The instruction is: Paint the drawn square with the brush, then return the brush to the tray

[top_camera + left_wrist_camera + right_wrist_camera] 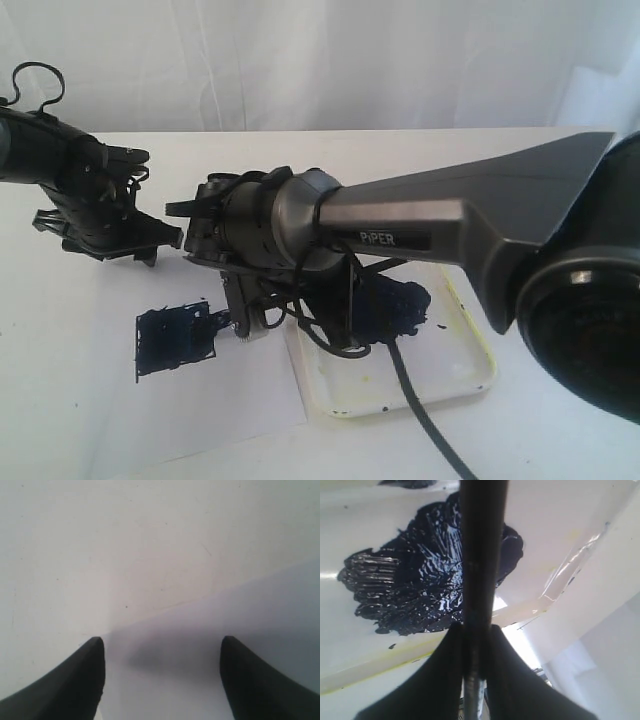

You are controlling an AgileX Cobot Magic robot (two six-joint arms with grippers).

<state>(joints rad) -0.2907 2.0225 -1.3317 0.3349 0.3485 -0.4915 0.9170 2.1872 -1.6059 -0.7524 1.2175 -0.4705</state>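
Observation:
The drawn square (172, 340) on the white paper is daubed blue-black over most of its inside. Just right of it, at the tray's left edge, hangs my right gripper (250, 312), shut on the brush. In the right wrist view the dark brush (482, 555) handle runs out from between the closed fingers of the right gripper (473, 627), across the paint blob (415, 580) in the white tray (365, 650). The arm hides most of the brush in the exterior view, but its dark bristles show at the square's right edge. My left gripper (140, 240) is open and holds nothing, above and to the left of the square.
The white paper sheet (200, 410) lies left of the tray (400, 405), whose blue-black blob (405, 305) is partly behind the right arm. A black cable (425, 420) crosses the tray's front. The left gripper (162, 640) is low over the paper's edge and the white table.

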